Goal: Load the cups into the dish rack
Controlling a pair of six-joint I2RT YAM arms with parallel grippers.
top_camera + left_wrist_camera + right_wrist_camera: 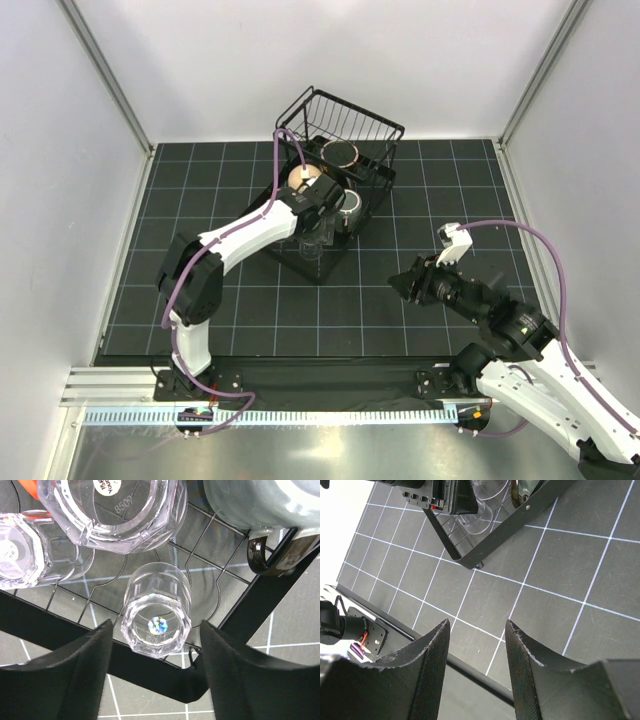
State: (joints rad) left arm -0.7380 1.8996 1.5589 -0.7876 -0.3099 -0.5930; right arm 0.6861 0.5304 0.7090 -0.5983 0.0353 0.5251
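The black wire dish rack (391, 129) stands at the back middle of the mat. A brown-rimmed cup (342, 153), a beige mug (307, 177) and a grey mug (352, 206) sit in it. My left gripper (318, 235) hangs over the rack's lower frame (165, 676). Its jaws (156, 624) are open on either side of a small clear tumbler (156, 611), which stands upside down on the wires with a gap to each finger. A larger clear tumbler (112, 510), another clear one (22, 550) and the grey mug (260, 502) stand beyond. My right gripper (477, 622) is open and empty.
The right gripper (400, 283) hovers over the gridded black mat (240, 300), to the right of the rack's near corner (470, 562). White walls close in the cell on three sides. A metal rail (300, 412) runs along the near edge.
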